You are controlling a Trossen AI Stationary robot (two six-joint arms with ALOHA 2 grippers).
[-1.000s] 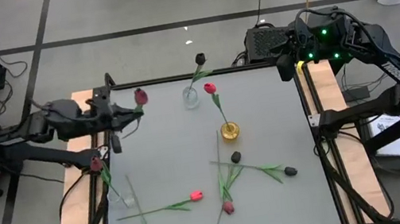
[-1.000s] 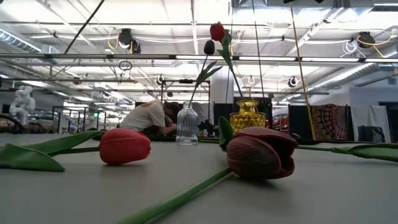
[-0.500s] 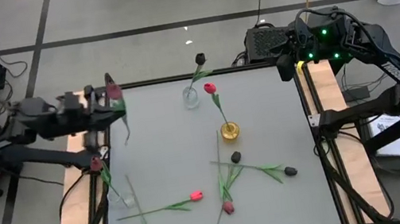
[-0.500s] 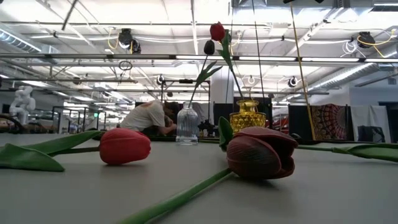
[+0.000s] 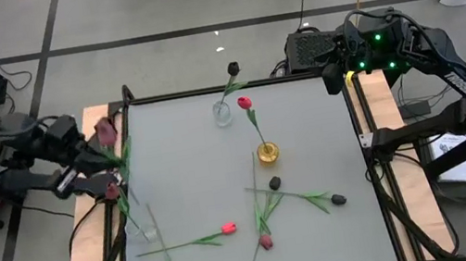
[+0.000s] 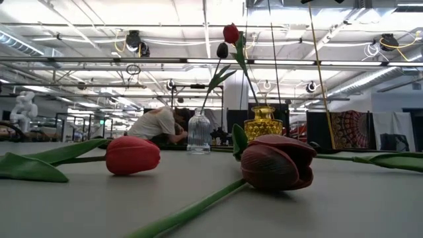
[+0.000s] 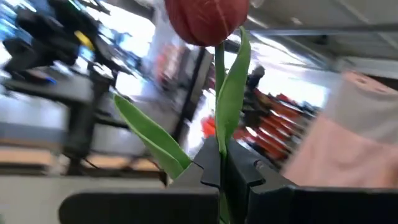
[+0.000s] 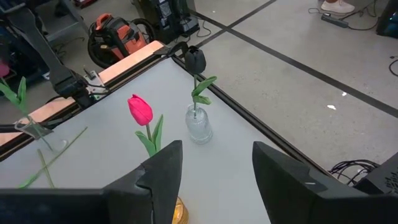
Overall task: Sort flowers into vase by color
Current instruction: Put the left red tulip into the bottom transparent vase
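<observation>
Clear vase (image 5: 223, 112): one black tulip (image 5: 234, 69). Gold vase (image 5: 268, 153): one pink tulip (image 5: 245, 102). Left gripper (image 5: 109, 141): clenched on maroon tulip (image 7: 208, 18) stem at table's (image 5: 309, 137) left edge. Right gripper (image 8: 214, 171): jaws apart, empty, far right corner.

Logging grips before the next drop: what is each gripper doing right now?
Left gripper: shut on a maroon tulip.
Right gripper: open, empty.

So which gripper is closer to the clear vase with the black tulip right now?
Right, narrowly. The right gripper is parked off the table's far right corner, facing the clear vase. The left gripper holds a maroon tulip over the table's left edge.
</observation>
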